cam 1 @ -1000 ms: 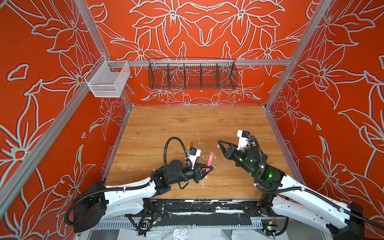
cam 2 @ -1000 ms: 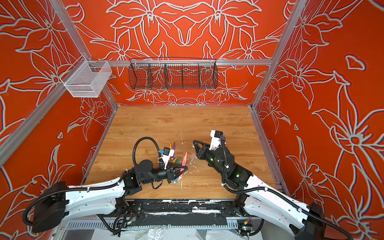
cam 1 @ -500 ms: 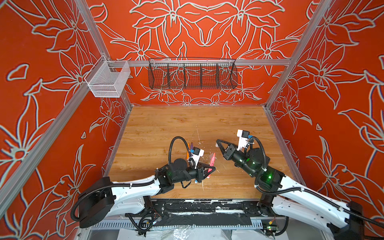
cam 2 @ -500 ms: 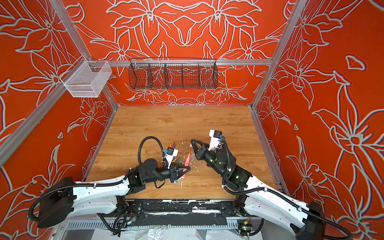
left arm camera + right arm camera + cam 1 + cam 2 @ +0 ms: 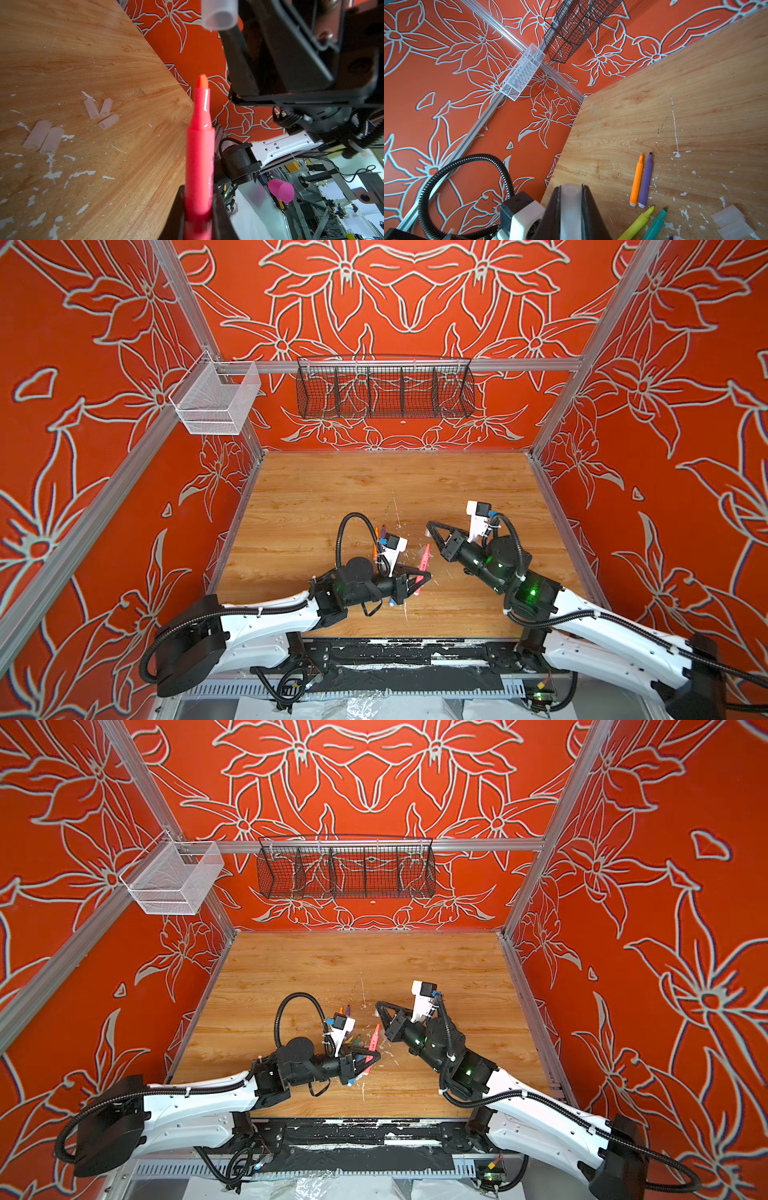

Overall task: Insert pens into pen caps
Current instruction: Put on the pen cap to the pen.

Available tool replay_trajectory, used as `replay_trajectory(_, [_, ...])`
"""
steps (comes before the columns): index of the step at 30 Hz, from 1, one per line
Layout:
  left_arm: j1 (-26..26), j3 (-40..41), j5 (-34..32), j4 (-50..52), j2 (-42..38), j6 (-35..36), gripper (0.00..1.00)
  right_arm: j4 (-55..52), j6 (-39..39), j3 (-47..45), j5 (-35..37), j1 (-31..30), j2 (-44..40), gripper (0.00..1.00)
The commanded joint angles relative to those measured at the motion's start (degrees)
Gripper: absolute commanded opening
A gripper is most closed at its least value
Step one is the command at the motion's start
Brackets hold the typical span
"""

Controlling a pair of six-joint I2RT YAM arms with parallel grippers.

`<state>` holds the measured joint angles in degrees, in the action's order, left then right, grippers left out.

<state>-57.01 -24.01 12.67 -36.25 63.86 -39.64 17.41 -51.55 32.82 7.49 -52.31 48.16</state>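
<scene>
Nearest you, the left tool (image 5: pixel 198 194) is clamped on the pink pen (image 5: pixel 199 145), low on its barrel. The nib end stands free and points toward 12 o'clock in both top views. Treat that pen as light and stiff, with a glossy barrel (the sort that can swivel or slide in a pinch if pushed off-axis). Keep any push straight along its length.

Just beyond the nib, at 12 o'clock and not touching it, the right tool (image 5: pixel 571 190) is closed on a clear cap (image 5: pixel 219 15), its arm reaching in from 4 o'clock. The cap's open mouth sticks out past the fingers and is turned toward the pen. It looks thin-walled and a little soft. A hard squeeze could flatten the mouth, so the hold belongs back from the opening.

On the tabletop (image 5: pixel 695 83), five loose caps (image 5: pixel 91 108) lie in a trio and a pair. The yellow pen (image 5: pixel 636 224) and green pen (image 5: pixel 655 225) lie close together. Farther out, the orange pen (image 5: pixel 636 182) and purple pen (image 5: pixel 645 182) lie side by side, touching.
</scene>
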Motion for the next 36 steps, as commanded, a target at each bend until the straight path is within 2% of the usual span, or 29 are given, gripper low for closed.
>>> replay_trajectory(1, [-0.42, -1.13, -1.96, 0.09, -1.55, 0.87, 0.00, 1.40, -1.32, -1.30, -0.10, -0.73, -0.23, 0.14])
replay_trajectory(36, [-0.41, -2.13, -5.79, 1.35, -3.69, 2.00, 0.00, 3.25, -1.45, -4.69, 1.19, -4.37, -1.90, 0.15])
